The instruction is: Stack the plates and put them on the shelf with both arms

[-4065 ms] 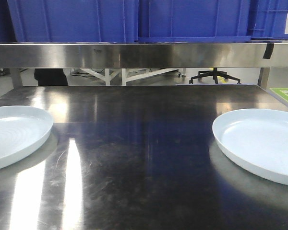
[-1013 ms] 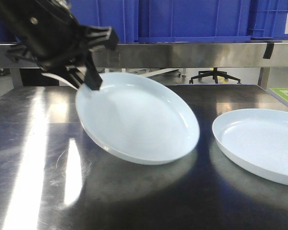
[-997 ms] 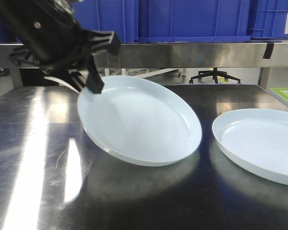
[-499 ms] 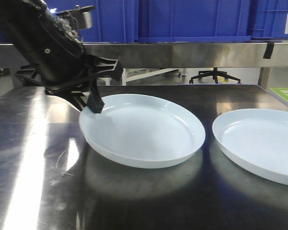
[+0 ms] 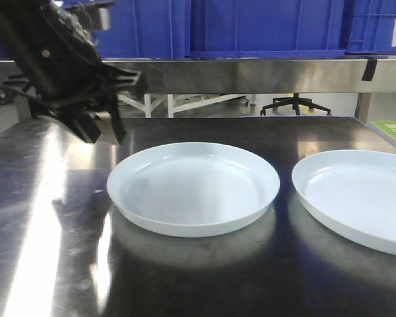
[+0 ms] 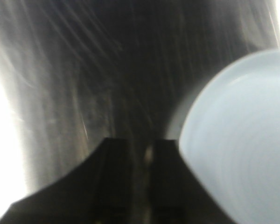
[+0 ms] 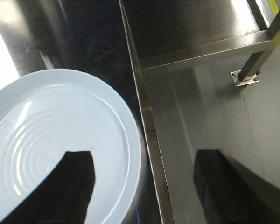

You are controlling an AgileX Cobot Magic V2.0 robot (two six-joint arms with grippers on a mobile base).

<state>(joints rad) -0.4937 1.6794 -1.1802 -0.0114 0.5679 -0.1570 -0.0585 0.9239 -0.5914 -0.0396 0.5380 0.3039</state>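
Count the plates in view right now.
2. The centre plate lies flat on the table; the right plate lies flat near its right edge, partly cut off by the frame. Side by side, not stacked. Others could sit outside the frame.

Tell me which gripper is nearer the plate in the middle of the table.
Left. The left gripper hangs just off the left rim of the middle plate, apart from it. The right gripper is open by the table's edge, to the right of the other plate.
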